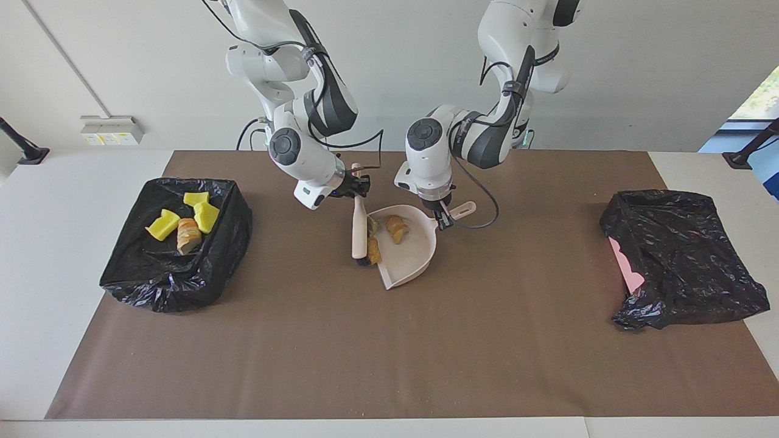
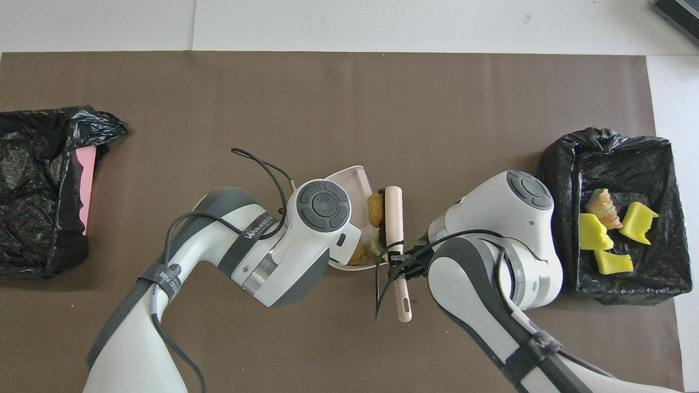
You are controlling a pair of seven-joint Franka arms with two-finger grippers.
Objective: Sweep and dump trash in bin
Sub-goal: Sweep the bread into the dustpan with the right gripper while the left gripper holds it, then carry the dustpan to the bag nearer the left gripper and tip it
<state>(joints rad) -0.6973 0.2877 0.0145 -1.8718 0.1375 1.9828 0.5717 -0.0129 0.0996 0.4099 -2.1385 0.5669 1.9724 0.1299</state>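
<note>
A pale pink dustpan (image 1: 409, 255) lies on the brown mat in the middle, and it also shows in the overhead view (image 2: 349, 179). Three tan-brown trash lumps are at it: one inside (image 1: 397, 229), and two (image 1: 373, 250) between the pan's edge and the brush. My left gripper (image 1: 445, 216) is shut on the dustpan's handle (image 1: 464, 210); in the overhead view its own arm hides it. My right gripper (image 1: 358, 184) is shut on the beige-handled brush (image 1: 359, 228), whose head rests against the lumps (image 2: 374, 209). Three yellow chunks (image 1: 162, 225) and one bread lump (image 1: 188, 235) lie in the black-lined bin (image 1: 234, 234).
The bin with trash (image 2: 557, 164) stands at the right arm's end of the table. A second black bag (image 1: 681, 255) with a pink edge (image 1: 627, 267) lies at the left arm's end. Small crumbs dot the brown mat (image 1: 389, 353).
</note>
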